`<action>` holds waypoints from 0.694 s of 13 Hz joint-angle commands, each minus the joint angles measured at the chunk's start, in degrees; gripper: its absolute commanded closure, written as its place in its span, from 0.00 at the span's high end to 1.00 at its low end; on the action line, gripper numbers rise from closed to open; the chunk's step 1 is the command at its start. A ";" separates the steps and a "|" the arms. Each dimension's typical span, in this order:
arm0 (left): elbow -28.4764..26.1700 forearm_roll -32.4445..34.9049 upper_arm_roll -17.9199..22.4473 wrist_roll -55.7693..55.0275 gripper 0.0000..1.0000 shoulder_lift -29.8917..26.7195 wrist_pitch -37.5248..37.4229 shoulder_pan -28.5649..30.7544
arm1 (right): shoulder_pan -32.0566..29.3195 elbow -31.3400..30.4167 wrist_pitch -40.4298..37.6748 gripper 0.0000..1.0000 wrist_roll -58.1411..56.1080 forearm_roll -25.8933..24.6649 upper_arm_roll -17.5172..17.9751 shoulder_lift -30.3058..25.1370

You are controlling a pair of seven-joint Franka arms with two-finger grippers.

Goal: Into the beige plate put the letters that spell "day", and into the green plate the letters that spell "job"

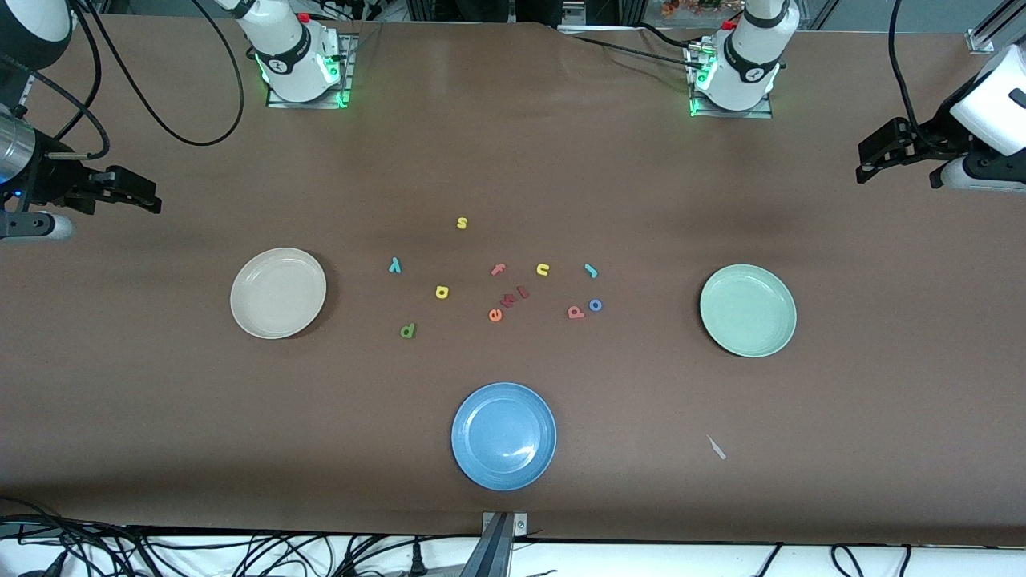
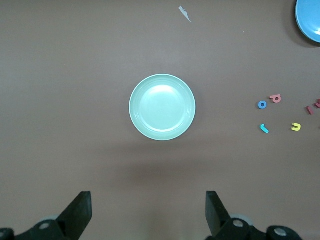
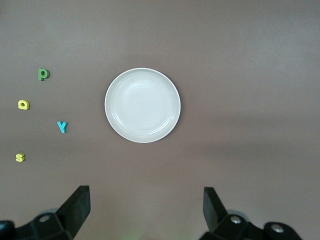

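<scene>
- Blue plate point(image 1: 503, 435), nearest the camera; not needed.
- Green d point(image 1: 407, 329), yellow a point(image 1: 442, 292), teal y point(image 1: 394, 264): beside beige plate point(image 1: 278, 292). Probably light and stiff; I'd pinch across the edges.
- Red b point(image 1: 575, 312) beside blue o point(image 1: 595, 304), teal j point(image 1: 591, 270): near green plate point(image 1: 748, 310).
- Brown table point(image 1: 160, 417), flat, roomy.
- My right gripper point(image 1: 132, 195) and left gripper point(image 1: 890, 156): wide, empty, waiting over the table ends.

Green plate point(image 2: 162, 107) empty; left gripper point(image 2: 149, 214) above, jaws apart (letters nearby).
</scene>
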 commanded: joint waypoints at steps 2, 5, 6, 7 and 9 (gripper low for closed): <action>1.62 0.21 -0.27 0.71 1.00 0.60 -0.85 0.19 | -0.31 0.52 -0.65 1.00 -0.21 -0.41 0.07 0.16; 1.62 0.21 -0.27 0.71 1.00 0.60 -0.85 0.19 | -0.49 0.60 -0.65 1.00 -0.21 -0.41 -0.01 0.16; 1.62 0.21 -0.27 0.71 1.00 0.60 -0.85 0.19 | -0.49 0.60 -0.65 1.00 -0.21 -0.41 -0.01 0.16; 1.62 0.21 -0.27 0.71 1.00 0.60 -0.85 0.19 | -0.58 0.52 -0.65 1.00 -0.21 -0.41 -0.01 0.16; 1.62 0.21 -0.27 0.80 1.00 0.60 -0.85 0.19 | -0.84 0.52 -0.65 1.00 -0.21 -0.41 -0.10 0.25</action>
